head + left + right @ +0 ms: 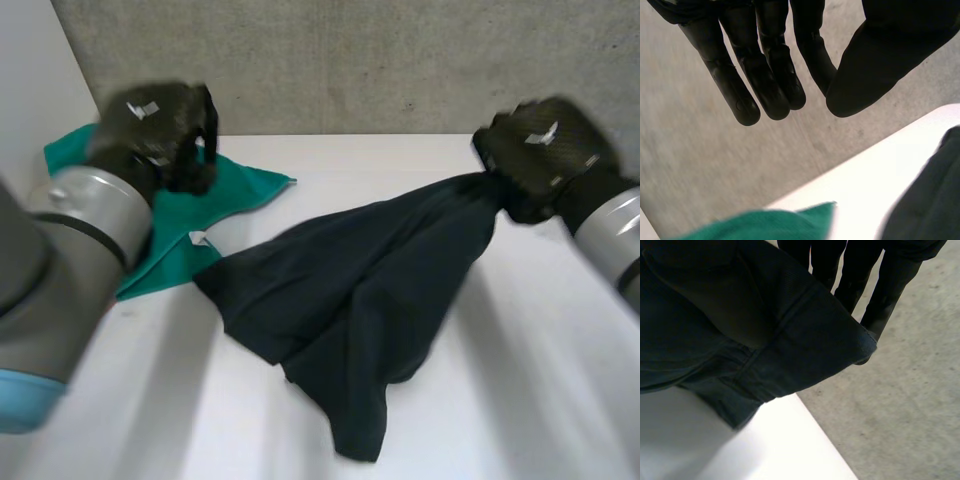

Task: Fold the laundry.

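Two cloths lie on the white table (560,400): a black cloth (350,290) and, just beside it, a green cloth (235,190). The right hand (540,150) pinches one end of the black cloth between its thumb and fingers (890,285) and holds that end up. From the pinch the black cloth hangs down and spreads wide, its other end flat on the table. The left hand (160,130) hovers above the green cloth, apart from the black cloth, with fingers (745,85) nearly closed and the index finger touching the thumb, holding nothing.

I think the step now is to spread the black cloth flat before folding. To do it well, the right hand should hold the hem tight and pull slowly, so the cloth does not slip. The left hand should come over and grab another corner of the black cloth, so both can stretch it smooth.

The black cloth looks soft, thin and floppy, with deep wrinkles and a sewn hem at the pinched end. The green cloth looks a bit fuzzy, lies flat beside the black cloth, and has pointed corners and a small white tag (198,237).
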Motion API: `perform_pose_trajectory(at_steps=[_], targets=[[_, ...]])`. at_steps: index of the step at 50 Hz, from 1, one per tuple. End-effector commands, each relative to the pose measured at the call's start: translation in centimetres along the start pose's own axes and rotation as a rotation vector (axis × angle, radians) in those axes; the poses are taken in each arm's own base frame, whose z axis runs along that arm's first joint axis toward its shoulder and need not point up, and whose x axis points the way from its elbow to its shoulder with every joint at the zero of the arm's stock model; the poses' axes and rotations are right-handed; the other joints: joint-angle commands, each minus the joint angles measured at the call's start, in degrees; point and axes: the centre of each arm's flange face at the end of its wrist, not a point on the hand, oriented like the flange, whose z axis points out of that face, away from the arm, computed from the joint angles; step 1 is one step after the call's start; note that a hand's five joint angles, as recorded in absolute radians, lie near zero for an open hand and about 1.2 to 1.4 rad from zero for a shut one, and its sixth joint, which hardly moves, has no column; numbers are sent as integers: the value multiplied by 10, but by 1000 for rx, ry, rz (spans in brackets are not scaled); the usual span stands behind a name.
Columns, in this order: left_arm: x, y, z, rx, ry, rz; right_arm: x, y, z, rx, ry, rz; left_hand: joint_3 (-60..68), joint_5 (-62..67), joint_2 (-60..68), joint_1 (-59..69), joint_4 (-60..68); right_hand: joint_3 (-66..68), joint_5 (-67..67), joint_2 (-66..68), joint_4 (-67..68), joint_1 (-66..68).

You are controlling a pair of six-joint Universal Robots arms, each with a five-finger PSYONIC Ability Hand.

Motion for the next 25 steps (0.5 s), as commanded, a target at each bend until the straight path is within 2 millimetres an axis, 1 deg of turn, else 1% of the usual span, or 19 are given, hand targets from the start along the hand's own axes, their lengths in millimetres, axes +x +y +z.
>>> perform_pose_trajectory(at_steps=[1,2,5,6,7,9,10,11,13,14,17,21,25], targets=[[-2,-20,-11,31,63,163,27,-48,-26,-33,-50,14,119,136,115,135,115,122,139,128,114,175],[-1,-18,-12,20,68,161,26,-49,-25,-46,-72,20,119,136,115,135,115,122,139,128,114,175],[5,-1,-18,-49,97,130,22,-43,-22,-67,-93,29,119,136,115,135,115,122,139,128,114,175],[7,4,-20,-72,105,115,17,-34,-17,-94,-112,34,21,38,17,37,17,122,139,128,114,175],[13,20,-26,-128,132,73,14,-29,-13,-112,-126,38,-161,-145,-166,-145,-166,122,139,128,114,175],[22,35,-32,-179,163,38,6,-15,-3,-150,-152,50,-262,-246,-266,-246,-267,122,139,128,114,175],[31,51,-38,-237,192,1,2,-11,0,-158,-160,52,-342,-326,-347,-327,-347,122,139,128,114,175],[37,60,-42,-271,208,-18,0,-8,3,-166,-167,54,-378,-362,-383,-362,-383,122,139,128,114,175],[45,73,-47,-320,232,-43,-3,-1,9,-178,-161,54,-404,-387,-408,-388,-408,122,139,128,114,175],[52,85,-53,-370,254,-67,-3,0,10,-181,-154,52,-405,-389,-410,-390,-410,122,139,128,114,175],[62,100,-66,-434,285,-91,-2,6,15,-192,-122,43,-405,-389,-410,-390,-410,122,139,128,114,175],[73,111,-82,-485,340,-100,-4,17,20,-211,-99,34,-399,-382,-403,-383,-403,122,139,128,114,175],[83,114,-94,-508,422,-118,-9,26,20,-228,-105,28,-402,-386,-407,-386,-407,122,139,128,114,175]])
